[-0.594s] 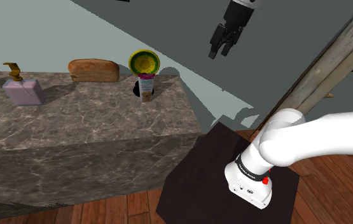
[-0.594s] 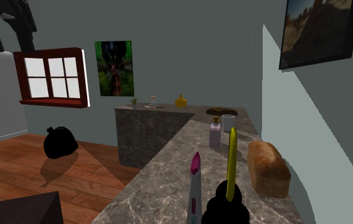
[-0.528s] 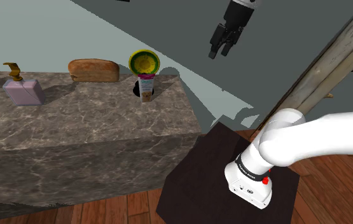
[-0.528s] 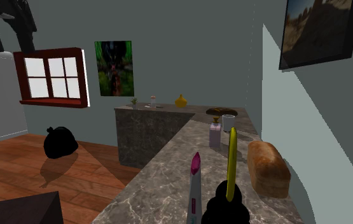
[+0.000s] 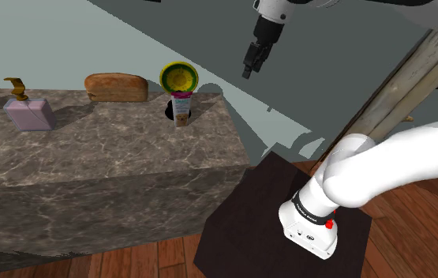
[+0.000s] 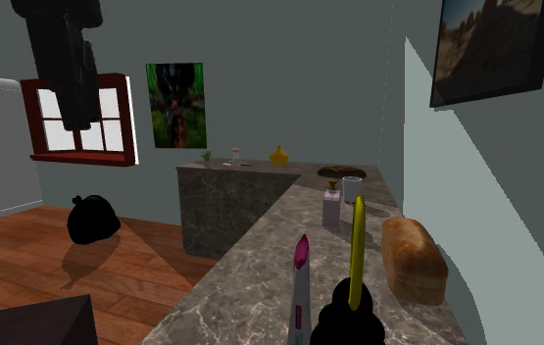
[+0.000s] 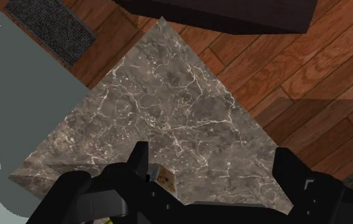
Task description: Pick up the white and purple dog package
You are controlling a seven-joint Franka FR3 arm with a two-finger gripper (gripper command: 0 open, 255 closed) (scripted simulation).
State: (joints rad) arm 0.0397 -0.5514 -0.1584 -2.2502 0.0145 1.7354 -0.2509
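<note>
Plainly the approach is the step in hand, not the grasp. The all-black two-finger hand (image 5: 252, 61) hangs high in the air, off past the end of the grey veined marble tabletop (image 5: 106, 146) toward the shoulder view's right, well apart from everything on it; in the wrist view its fingers (image 7: 140, 159) stand wide apart with stone and part of the package showing between them, so it is open and carries nothing.

The thin upright white package with a purple top (image 5: 181, 109) stands near the tabletop's far corner at the shoulder view's right, just in front of a round yellow-and-green disc (image 5: 179, 77) set on edge on a black base; a brown bread loaf (image 5: 116, 87) lies further along the wall, and a lilac soap bottle with a gold pump (image 5: 28, 112) stands well apart beyond it.

By my judgement the hand must next travel across over the package and come down; the second exterior view shows the package edge-on and very slim, so the fingers should straddle its two flat faces. The disc sits close behind, leaving little room on that side; a tall narrow thing like this may tip at a careless touch.
</note>
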